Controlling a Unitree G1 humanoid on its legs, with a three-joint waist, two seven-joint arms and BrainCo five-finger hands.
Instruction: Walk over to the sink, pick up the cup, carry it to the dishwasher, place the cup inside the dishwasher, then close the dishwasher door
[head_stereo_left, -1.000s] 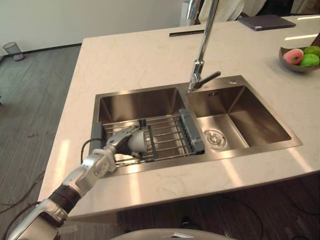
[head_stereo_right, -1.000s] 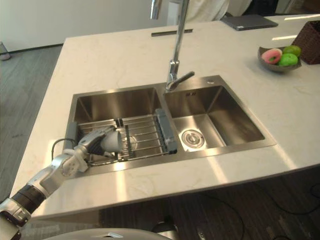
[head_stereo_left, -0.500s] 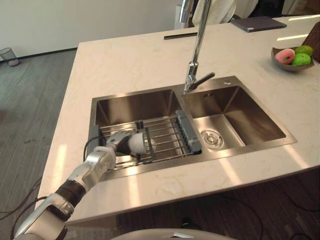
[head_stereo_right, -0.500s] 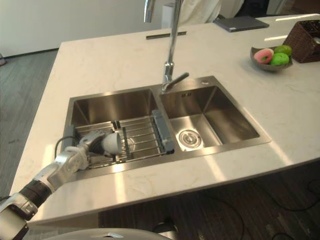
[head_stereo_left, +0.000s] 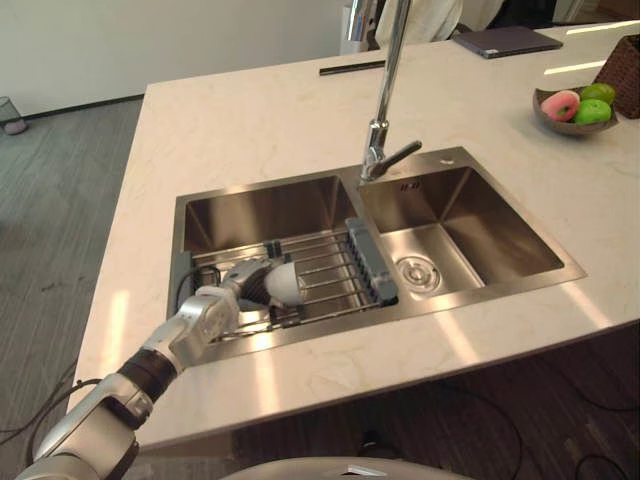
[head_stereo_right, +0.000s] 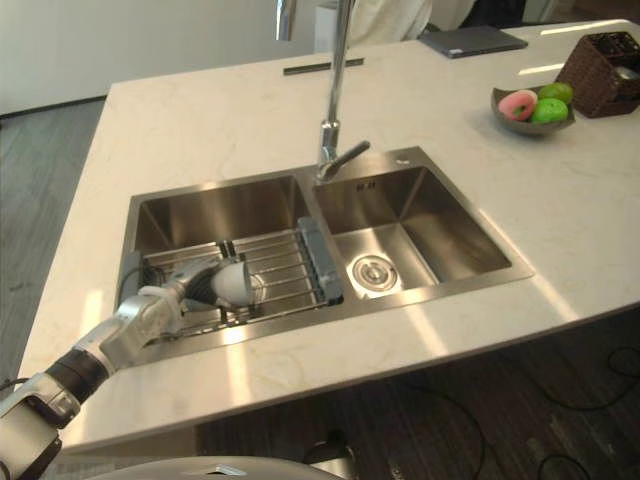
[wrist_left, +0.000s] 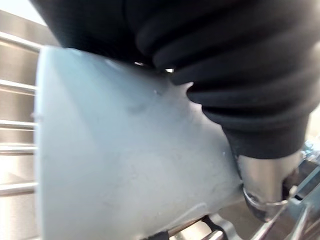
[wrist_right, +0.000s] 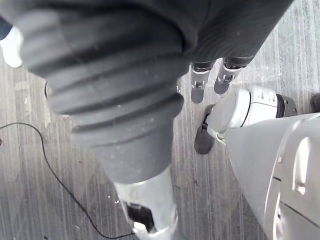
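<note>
Pale stone counter (head_stereo_left: 250, 120) with a double steel sink (head_stereo_left: 270, 188) set in it.

Cup (head_stereo_left: 284, 284): whitish, tapered, lying on its side on the wire rack (head_stereo_left: 335, 262) in the near part of the left basin, mouth facing right. Left hand (head_stereo_left: 240, 282) is on its narrow end. Fingers (wrist_left: 262, 180) curl round the wall and the cup sits against the palm cover, so I read it as gripped. Cannot tell whether it is clear of the rack.

Handling, as judged: rigid, smooth and light. It could be ceramic or hard plastic; treat it as breakable. The glossy taper may let it slide out mouth-first under squeeze. A better hold is round mid-body, thumb opposite the fingers, with moderate pressure. It may be wet from the sink, though no water shows.

Outward: faucet (head_stereo_left: 385, 95) at the far rim between the basins, drain (head_stereo_left: 415, 272) in the right basin, fruit bowl (head_stereo_left: 572, 106) far right, wicker basket (head_stereo_right: 600, 58) just beside it.

Right hand (wrist_right: 198, 85) hangs over grey floor, fingers straight, loose and empty.
</note>
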